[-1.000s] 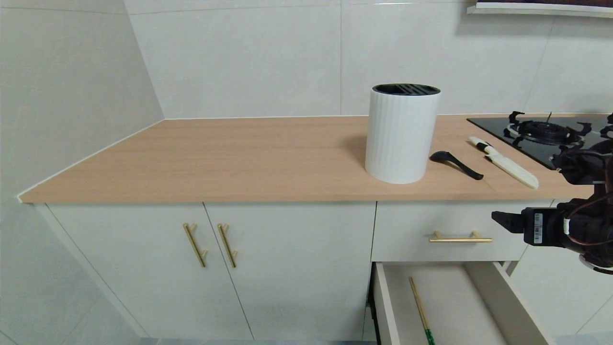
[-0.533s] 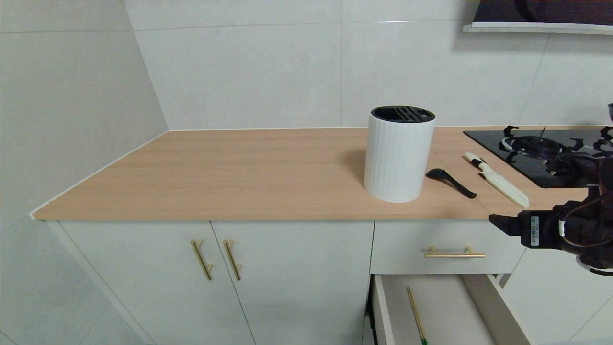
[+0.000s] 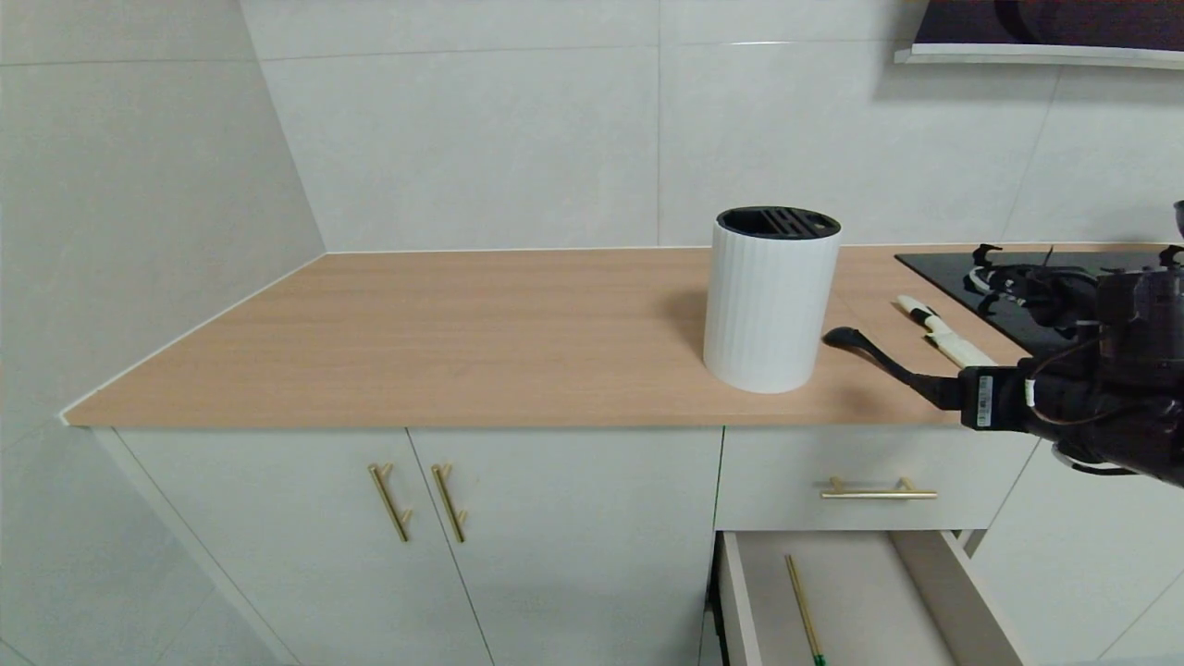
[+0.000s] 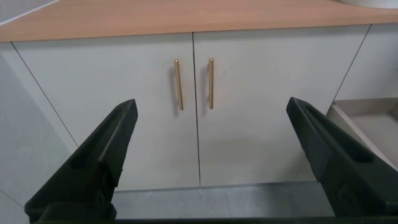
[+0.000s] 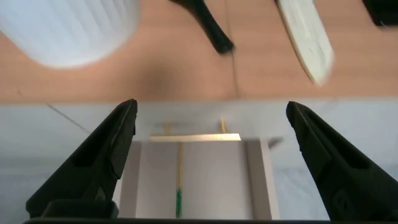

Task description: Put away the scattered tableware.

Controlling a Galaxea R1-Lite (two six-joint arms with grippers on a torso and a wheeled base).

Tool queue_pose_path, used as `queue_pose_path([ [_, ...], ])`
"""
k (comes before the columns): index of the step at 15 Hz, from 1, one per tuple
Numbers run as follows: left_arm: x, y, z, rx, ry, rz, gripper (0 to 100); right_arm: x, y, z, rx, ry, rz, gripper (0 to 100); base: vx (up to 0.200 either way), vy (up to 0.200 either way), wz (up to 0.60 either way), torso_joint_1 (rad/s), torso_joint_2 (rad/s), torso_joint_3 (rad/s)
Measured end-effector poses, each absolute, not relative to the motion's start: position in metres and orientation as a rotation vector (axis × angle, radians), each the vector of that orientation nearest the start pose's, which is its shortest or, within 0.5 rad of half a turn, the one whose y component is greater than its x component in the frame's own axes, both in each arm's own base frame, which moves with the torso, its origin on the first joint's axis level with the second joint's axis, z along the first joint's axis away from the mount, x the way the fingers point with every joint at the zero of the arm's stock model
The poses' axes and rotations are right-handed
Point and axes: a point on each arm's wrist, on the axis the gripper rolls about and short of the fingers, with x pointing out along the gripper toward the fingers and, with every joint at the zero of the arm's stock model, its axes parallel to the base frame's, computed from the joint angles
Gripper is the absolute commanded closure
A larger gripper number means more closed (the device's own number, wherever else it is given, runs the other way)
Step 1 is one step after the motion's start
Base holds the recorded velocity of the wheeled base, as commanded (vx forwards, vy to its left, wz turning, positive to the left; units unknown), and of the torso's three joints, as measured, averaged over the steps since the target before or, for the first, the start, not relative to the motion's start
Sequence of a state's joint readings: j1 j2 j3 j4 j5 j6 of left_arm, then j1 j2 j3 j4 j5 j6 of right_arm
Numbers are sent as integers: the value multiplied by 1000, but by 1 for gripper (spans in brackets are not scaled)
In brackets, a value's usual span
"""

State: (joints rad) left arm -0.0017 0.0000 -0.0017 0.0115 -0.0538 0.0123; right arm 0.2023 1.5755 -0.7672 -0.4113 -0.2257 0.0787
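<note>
Widest thing here is the light wood-grain countertop (image 3: 462, 324), and below its right end the lower white drawer (image 3: 934, 583) is pulled open, ready to receive. On the counter stands the tall white ribbed cylindrical holder with a black slotted top (image 3: 770, 301), upright and a solid obstacle. The right gripper (image 5: 210, 107) hangs at the counter's front edge, above the open drawer, fingers spread wide with nothing between them. The left gripper (image 4: 210, 102) is just as wide apart and empty, low down facing the white cabinet doors (image 4: 261, 112), well out of the action. Right of the holder lies the white-bladed knife with a white and black handle (image 3: 943, 338). Between the two is the slim black plastic spoon (image 3: 869, 356), bowl just beside the holder's base, handle running towards the front edge and the waiting gripper. By my read the spoon is the target. The gripper needs to go forward over the edge, then down until the fingertips nearly brush the wood. The fingers should straddle the handle across its width near its free end. That handle is thin and lies low, so a high close risks missing it. Keep the fingers off the knife's blade and the holder's wall. In the drawer, slim wooden chopsticks with a green end (image 3: 801, 606) lie lengthwise, so leave them room.
</note>
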Motion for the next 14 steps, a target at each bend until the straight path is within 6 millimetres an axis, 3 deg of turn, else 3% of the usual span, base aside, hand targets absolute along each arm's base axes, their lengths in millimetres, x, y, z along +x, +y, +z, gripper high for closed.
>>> queue_pose_path([
  [6, -23, -1, 75, 12, 10, -55, 0, 321, 32, 188, 52, 369, 137, 0, 0, 0, 0, 0, 0, 0],
  [9, -23, -1, 75, 12, 10, -56, 0, 352, 15, 184, -47, 242, 193, 0, 0, 0, 0, 0, 0, 0],
  [14, -23, -1, 75, 12, 10, -55, 0, 364, 6, 155, -39, 278, 271, 0, 0, 0, 0, 0, 0, 0],
])
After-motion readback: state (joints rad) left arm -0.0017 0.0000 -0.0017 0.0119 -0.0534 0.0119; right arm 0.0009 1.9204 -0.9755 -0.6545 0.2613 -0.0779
